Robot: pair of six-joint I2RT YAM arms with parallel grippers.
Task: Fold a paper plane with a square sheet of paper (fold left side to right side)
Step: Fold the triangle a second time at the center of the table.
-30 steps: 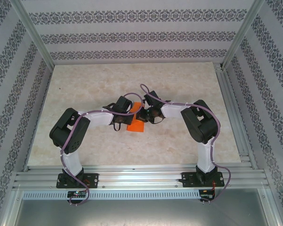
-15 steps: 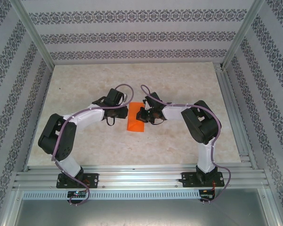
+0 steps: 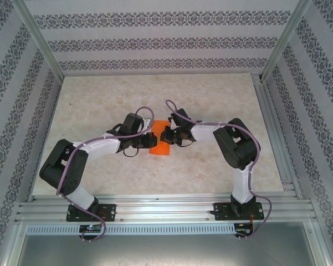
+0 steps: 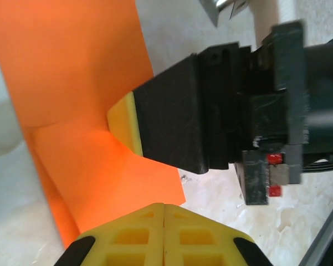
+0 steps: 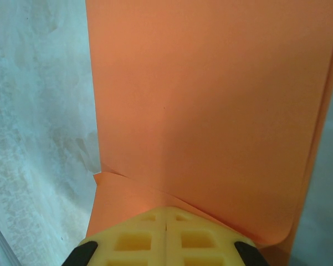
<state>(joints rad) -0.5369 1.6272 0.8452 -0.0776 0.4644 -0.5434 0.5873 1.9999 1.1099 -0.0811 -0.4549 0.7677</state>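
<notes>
Item, as I see it from the console: thin bright orange sheet of paper (image 5: 210, 100), creased, lying on the pale marbled tabletop (image 3: 100, 100).
Left gripper (image 4: 163, 208): jaws together, tips at the sheet's edge.
Right gripper (image 5: 165, 210): jaws together, tip resting on the sheet, which stretches away ahead.

Top camera high at near edge, facing down on table (image 3: 100, 94), wrist cameras close over shared orange paper (image 5: 210, 100)
</notes>
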